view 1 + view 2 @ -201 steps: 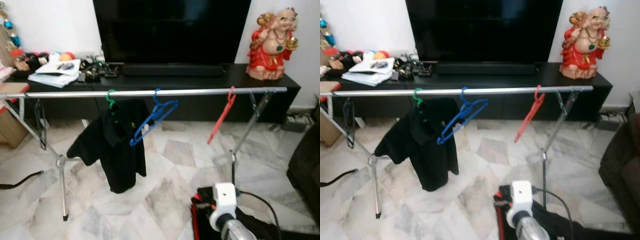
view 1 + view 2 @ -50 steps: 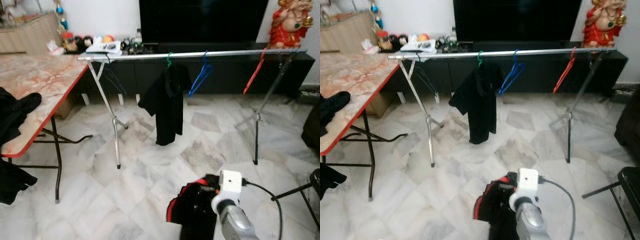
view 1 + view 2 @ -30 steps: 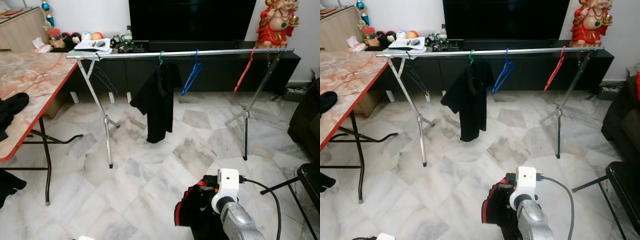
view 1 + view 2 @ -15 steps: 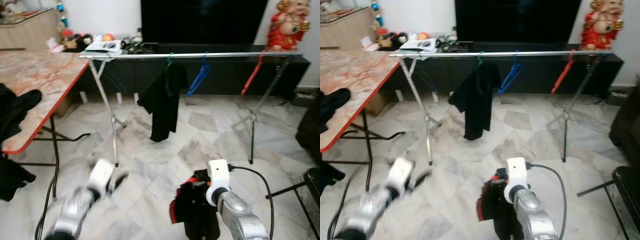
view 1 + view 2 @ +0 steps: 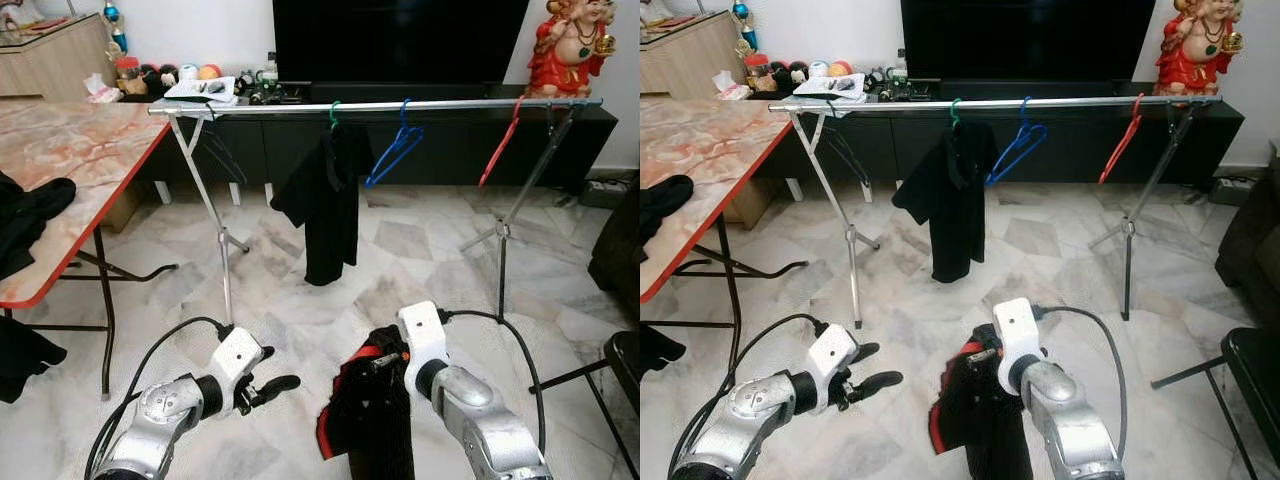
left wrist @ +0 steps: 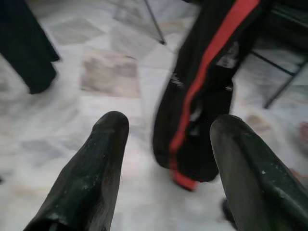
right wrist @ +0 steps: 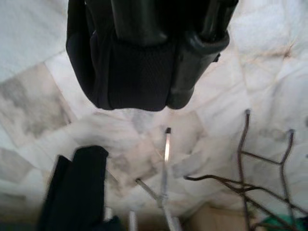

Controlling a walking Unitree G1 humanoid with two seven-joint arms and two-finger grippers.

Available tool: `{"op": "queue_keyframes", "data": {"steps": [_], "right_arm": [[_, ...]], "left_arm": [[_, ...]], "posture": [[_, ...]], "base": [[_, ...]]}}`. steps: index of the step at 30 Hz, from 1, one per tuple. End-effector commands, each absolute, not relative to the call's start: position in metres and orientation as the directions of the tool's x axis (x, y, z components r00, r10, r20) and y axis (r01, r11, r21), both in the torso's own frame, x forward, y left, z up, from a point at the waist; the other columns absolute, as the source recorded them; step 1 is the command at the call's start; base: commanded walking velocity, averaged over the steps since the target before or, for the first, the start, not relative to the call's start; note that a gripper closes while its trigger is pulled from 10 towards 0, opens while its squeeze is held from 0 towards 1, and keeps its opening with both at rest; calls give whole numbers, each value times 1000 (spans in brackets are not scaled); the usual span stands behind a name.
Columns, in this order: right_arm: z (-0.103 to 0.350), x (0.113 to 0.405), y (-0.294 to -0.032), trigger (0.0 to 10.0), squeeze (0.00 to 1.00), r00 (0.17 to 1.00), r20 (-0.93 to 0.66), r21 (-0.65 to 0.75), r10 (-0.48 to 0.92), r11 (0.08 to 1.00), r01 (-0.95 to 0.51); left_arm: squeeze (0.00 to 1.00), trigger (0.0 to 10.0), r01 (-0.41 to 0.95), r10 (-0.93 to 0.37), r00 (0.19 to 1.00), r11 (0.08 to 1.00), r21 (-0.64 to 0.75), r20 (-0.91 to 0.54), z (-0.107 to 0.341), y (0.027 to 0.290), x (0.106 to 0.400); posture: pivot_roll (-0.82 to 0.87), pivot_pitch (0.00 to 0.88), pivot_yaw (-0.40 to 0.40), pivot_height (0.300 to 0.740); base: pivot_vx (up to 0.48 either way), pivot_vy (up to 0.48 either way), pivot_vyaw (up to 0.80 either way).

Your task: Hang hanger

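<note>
Closest in, the right gripper [image 5: 378,362] is low and central, clamped on a black garment with red trim [image 5: 365,425] that hangs down from it toward the floor. The wrist view shows black cloth bunched between the fingers [image 7: 139,21]; whether there is a hanger inside the garment I can't make out. The left gripper [image 5: 268,384] is raised just beside it, fingers spread and holding nothing; its own camera looks across at the red-trimmed garment between its two fingers [image 6: 91,168].

Off to the left, a marble-top table [image 5: 75,150] with a red edge, dark clothes [image 5: 25,215] piled on it and spilling over.

Further out across the marble floor [image 5: 420,250], the drying rack [image 5: 380,105] stands well apart from both grippers. On its rail: a black shirt [image 5: 325,205] on a green hanger [image 5: 334,110], an empty blue hanger [image 5: 397,150], an empty red hanger [image 5: 503,140]. Behind it, a dark TV console with a television [image 5: 400,40] and a red figurine [image 5: 570,50].

Step looks like carry: garment is in hand, not yet at the rail. Next move probably needs walking up to the rack, lifting the right arm above rail height, and dropping a hook onto a free stretch, likely between the blue and red hangers. Left gripper may need to steady the cloth.
</note>
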State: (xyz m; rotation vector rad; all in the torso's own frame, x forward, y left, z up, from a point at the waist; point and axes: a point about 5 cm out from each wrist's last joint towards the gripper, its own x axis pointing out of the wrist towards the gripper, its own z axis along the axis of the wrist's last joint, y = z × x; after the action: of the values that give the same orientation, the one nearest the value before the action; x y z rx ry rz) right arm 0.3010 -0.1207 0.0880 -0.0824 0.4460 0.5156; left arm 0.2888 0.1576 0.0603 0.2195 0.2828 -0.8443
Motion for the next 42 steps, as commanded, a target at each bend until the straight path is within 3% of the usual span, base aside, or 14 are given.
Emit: {"op": "queue_keyframes", "data": {"steps": [1,12,19,26,42], "right_arm": [[97,293,-107,10000,0,727,-418,44,544,812,-582],[120,279,-89,10000,0,661,-372,162,651,747,-645],[120,275,-83,10000,0,642,-374,209,669,735,-644],[125,274,-74,10000,0,616,-363,245,699,709,-661],[136,281,-72,10000,0,609,-340,259,716,694,-672]], "left_arm": [[0,10000,789,-725,581,613,38,-370,58,159,283],[0,10000,840,-773,470,540,-54,-425,62,155,276],[0,10000,847,-777,444,527,-75,-447,61,152,278],[0,10000,837,-762,464,544,-57,-451,60,147,286],[0,10000,748,-653,595,663,26,-468,46,143,298]], "posture": [[67,33,17,740],[61,49,-3,740],[72,40,-22,740],[84,19,-49,740],[80,15,-84,740]], "base": [[0,0,0],[0,0,0],[0,0,0],[0,0,0],[0,0,0]]}}
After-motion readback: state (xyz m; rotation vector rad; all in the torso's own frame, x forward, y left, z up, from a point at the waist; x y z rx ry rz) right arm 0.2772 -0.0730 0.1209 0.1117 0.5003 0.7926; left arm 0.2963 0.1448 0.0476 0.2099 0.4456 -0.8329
